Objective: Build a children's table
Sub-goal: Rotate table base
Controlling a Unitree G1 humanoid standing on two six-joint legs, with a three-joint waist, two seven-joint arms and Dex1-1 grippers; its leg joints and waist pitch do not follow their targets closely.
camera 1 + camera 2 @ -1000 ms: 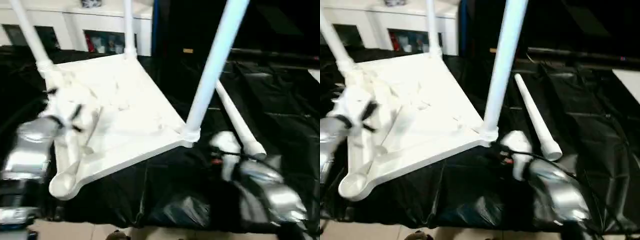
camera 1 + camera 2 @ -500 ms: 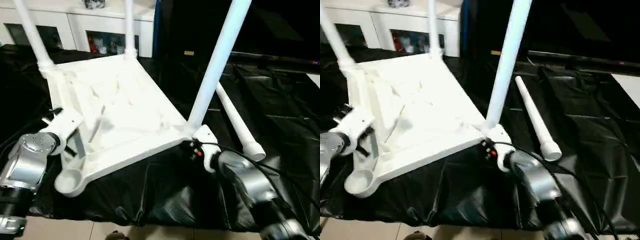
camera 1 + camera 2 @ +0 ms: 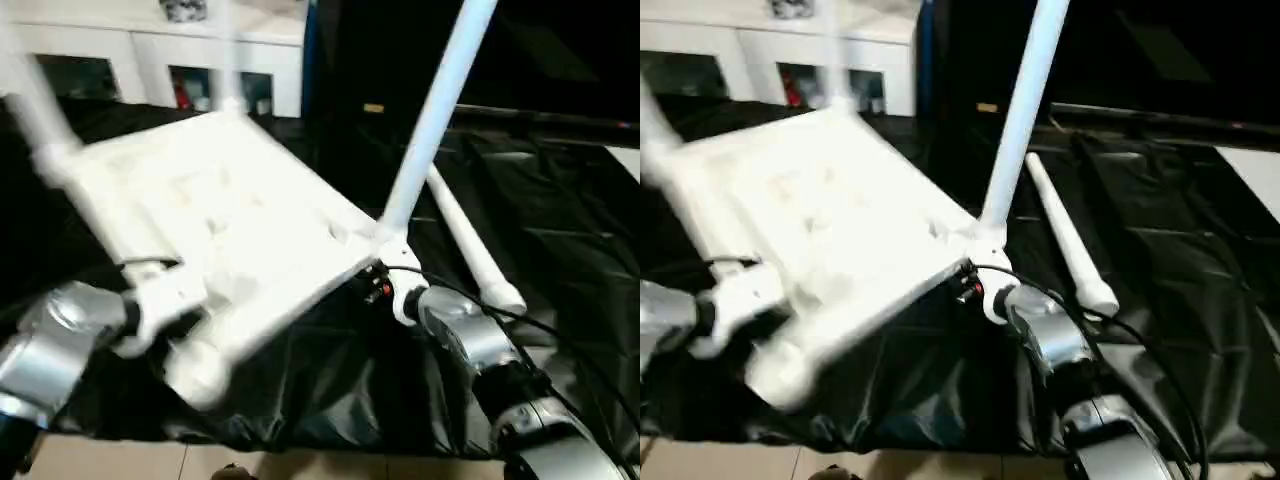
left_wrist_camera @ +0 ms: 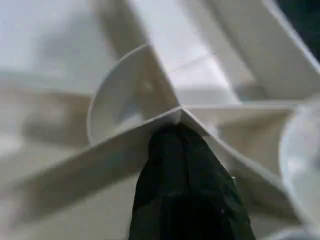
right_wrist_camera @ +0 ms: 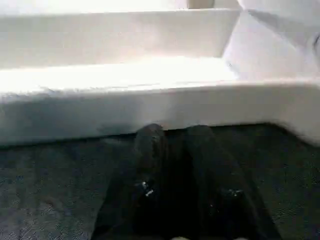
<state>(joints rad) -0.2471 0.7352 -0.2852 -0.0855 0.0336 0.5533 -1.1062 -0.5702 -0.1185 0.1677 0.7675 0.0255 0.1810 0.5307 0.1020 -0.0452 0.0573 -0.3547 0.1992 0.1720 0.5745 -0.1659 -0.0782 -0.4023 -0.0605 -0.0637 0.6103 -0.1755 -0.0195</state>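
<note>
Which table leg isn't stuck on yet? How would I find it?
Look at the black-draped work surface with the upside-down white table top on it. To the robot's right of the top, beyond the right gripper, one loose leg lies flat on the black cloth. The other legs stand up from the top's corners; this one lies down alone.

Head stereo pair looks forward and down on the upturned table top [image 3: 220, 220] from slightly offset positions, sharing nearly the whole scene; each wrist camera sits very close, apparently against its ribs and rim.
</note>
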